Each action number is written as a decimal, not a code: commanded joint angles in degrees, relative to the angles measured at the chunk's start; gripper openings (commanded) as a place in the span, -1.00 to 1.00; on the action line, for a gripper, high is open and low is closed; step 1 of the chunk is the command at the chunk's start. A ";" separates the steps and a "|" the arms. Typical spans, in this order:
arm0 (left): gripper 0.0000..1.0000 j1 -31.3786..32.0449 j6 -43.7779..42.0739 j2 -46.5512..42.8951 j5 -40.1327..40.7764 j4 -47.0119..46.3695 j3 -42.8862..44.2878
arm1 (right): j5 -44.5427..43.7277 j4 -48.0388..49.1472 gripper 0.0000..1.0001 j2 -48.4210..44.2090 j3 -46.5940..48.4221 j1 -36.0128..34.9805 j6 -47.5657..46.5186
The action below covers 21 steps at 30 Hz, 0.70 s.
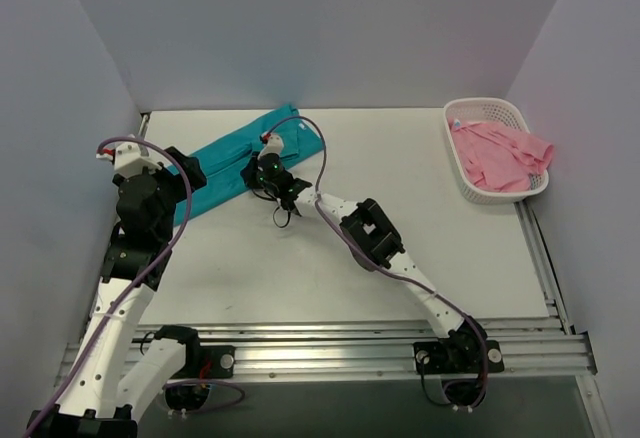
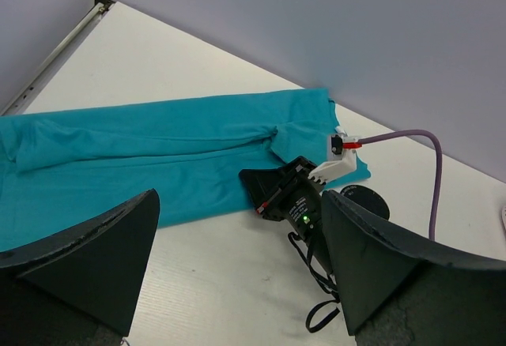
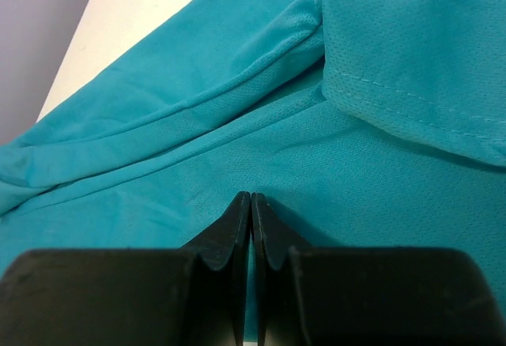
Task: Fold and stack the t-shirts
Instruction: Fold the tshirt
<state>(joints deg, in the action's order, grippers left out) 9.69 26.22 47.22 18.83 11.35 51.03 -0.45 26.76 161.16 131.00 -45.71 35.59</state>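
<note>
Teal knit cloth fills the view beneath the right pincer (image 3: 251,197). Its two dark fingers are pressed flat together with no fabric visible between them, so it is closed on nothing. The tips point down at the shirt, near its lower edge. Judging by that posture, it is there to pin or smooth the cloth rather than lift it.

Just beside it, the left pincer (image 2: 239,194) hangs above the bench with its fingers spread wide and empty, facing the same garment. It seems poised to take an edge for the next fold.

The teal t-shirt (image 1: 230,158) lies flat on the bench (image 1: 400,168) as a long narrow band, apparently with its sides turned inward. It runs diagonally from the far wall toward the left arm. A band like this probably needs folding across its length next.

Well apart, at the far right, the pink t-shirt (image 1: 500,153) sits crumpled in the white basket (image 1: 470,108), one part draped over the rim. It is untouched, so stacking has yet to begin.
</note>
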 commanded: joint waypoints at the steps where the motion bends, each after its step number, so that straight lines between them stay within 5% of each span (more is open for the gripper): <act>1: 0.84 0.06 -0.73 -0.38 -0.72 -3.27 0.13 | -3.68 -6.89 -1.00 -3.84 -3.64 -0.34 -0.35; 8: 0.84 0.06 -0.55 -0.46 -1.78 -3.88 -0.49 | -5.96 -10.94 -1.00 -5.84 -8.55 0.45 0.35; 21: 0.84 0.41 -0.20 0.24 -2.83 -4.94 -0.23 | -12.47 -9.27 -1.00 -25.36 -39.40 5.10 2.29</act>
<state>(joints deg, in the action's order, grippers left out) 9.76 26.28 46.96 17.28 9.54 50.09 -8.23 25.65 138.65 97.01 -42.35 38.04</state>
